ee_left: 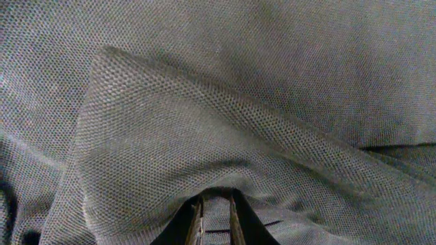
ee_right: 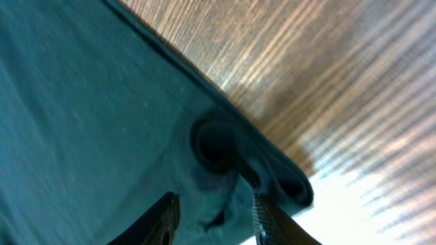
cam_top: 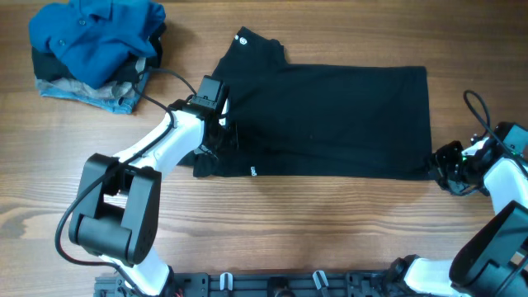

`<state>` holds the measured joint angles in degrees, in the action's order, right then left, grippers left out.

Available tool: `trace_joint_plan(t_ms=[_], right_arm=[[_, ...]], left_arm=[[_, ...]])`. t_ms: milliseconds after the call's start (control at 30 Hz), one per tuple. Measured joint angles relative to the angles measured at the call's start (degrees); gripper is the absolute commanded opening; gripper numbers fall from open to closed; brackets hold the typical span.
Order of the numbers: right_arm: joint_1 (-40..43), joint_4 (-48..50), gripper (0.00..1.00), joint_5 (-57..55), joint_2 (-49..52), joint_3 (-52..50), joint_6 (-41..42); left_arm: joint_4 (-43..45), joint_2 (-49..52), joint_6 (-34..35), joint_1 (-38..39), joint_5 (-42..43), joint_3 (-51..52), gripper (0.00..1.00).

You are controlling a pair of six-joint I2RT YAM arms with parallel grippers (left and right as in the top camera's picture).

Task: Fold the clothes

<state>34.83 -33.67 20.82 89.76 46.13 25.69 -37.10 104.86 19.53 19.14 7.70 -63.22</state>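
Black T-shirt [cam_top: 338,120], overhead: spread nearly flat across the middle of the wooden counter [cam_top: 330,239], its left end bunched and uneven.
Left pincer, overhead: the left pincer [cam_top: 221,124] is down on that bunched left end, on the cloth.
Right pincer, overhead: the right pincer [cam_top: 439,165] sits at the lower right corner of the T-shirt, at the edge of the cloth.
Bystanders, overhead: a blue shirt [cam_top: 95,37] heaped on a denim piece [cam_top: 99,97] at the far left, well apart from the work.
Left wrist view: weave fills the frame. The fingertips [ee_left: 197,221] stand narrow, and a ridge of cloth rises from them, so they look to be pinching a fold.
Right wrist view: the hem corner [ee_right: 225,156] lies between fingers [ee_right: 167,218] that stand partly apart, not clamped, with bare counter just beyond.
Step in hand: probably securing both ends before the first fold.
Next move calls for: the right pincer to close firmly on the hem corner, then both ends to lift and travel together so the cloth folds over evenly without dragging.
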Motion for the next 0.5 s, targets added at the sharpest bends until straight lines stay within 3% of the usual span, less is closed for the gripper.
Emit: trace_joint_plan(t_ms=[33,100,167,500], right_arm=[[-0.1,0.6,0.36,0.1,0.6,-0.3,0.1],[-0.2,1.4,0.17,0.2,1.8,-0.8,0.3],[-0.2,1.8,0.04,0.9,2.4,-1.0,0.5],[-0.2,9.2,0.04,8.0,2.4,-1.1,6.6]], left_arm=[[0.0,0.0,0.0,0.0,0.0,0.0,0.14],[0.0,0.0,0.0,0.0,-0.2,0.0,0.14],[0.0,0.0,0.0,0.0,-0.2,0.0,0.14],[0.0,0.0,0.0,0.0,-0.4,0.0,0.14]])
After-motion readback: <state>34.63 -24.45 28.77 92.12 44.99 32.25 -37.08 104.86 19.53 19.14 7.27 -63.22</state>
